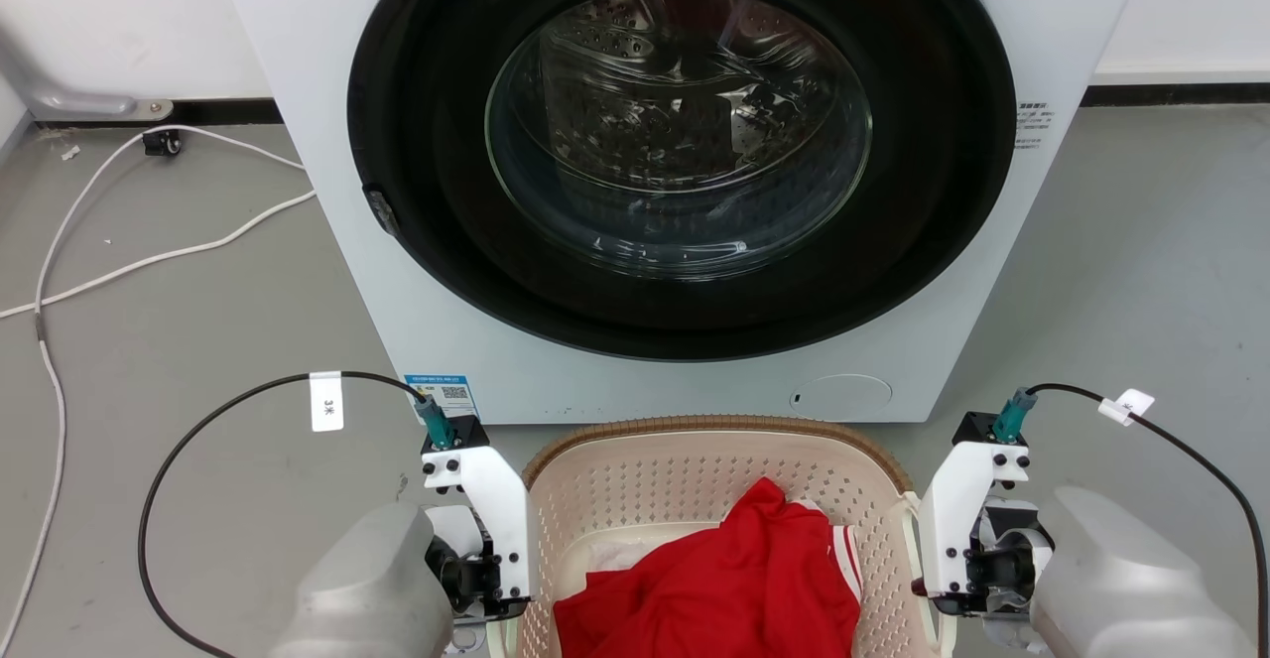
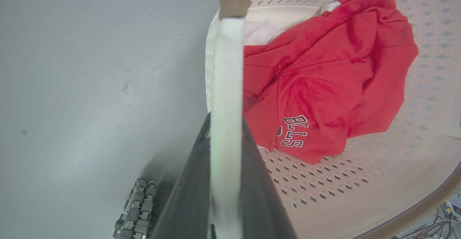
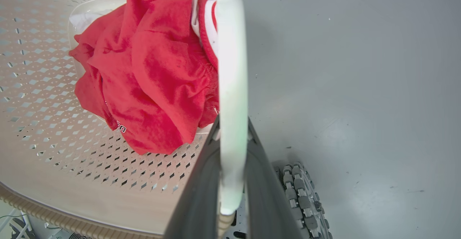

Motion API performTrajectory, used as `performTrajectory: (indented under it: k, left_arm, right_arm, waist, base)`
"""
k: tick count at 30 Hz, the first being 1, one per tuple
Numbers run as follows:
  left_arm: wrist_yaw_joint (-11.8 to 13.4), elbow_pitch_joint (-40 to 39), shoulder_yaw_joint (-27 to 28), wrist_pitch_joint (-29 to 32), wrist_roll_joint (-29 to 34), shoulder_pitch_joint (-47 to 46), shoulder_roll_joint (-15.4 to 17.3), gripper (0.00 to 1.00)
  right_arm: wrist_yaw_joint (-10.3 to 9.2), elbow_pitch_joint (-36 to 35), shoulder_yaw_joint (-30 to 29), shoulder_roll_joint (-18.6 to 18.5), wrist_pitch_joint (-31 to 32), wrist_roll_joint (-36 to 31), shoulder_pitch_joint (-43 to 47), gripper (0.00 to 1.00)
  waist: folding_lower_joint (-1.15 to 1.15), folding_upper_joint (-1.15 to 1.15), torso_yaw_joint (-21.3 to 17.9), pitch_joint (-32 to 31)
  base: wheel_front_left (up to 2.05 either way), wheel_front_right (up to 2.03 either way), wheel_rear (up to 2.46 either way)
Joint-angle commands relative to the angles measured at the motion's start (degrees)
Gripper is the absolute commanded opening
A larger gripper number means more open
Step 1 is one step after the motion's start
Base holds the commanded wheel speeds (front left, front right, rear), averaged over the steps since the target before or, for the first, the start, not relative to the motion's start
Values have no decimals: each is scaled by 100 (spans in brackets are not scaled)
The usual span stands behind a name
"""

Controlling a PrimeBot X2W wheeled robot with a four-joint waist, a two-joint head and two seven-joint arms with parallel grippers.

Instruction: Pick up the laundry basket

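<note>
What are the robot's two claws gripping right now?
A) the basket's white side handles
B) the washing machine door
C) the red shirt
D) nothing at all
A: the left gripper and the right gripper each clamp a white side handle of the laundry basket.

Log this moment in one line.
left pincer: shut on left handle | right pincer: shut on right handle | laundry basket: red garment inside
</note>
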Motion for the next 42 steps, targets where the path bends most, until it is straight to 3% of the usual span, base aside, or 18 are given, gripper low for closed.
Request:
performTrajectory:
  k: [1, 42]
  left_arm:
    - [-56, -68, -7, -22, -57, 53, -127, 0]
    - [-58, -55, -310, -126, -370, 61, -128, 0]
  right_arm:
    - [18, -51, -2, 127, -12, 7, 49, 0]
    - [18, -51, -94, 111, -12, -36, 58, 0]
  waist:
    - [0, 0, -1, -1]
    - [0, 0, 7, 8]
  base:
    - [0, 0, 0]
    - [0, 0, 0]
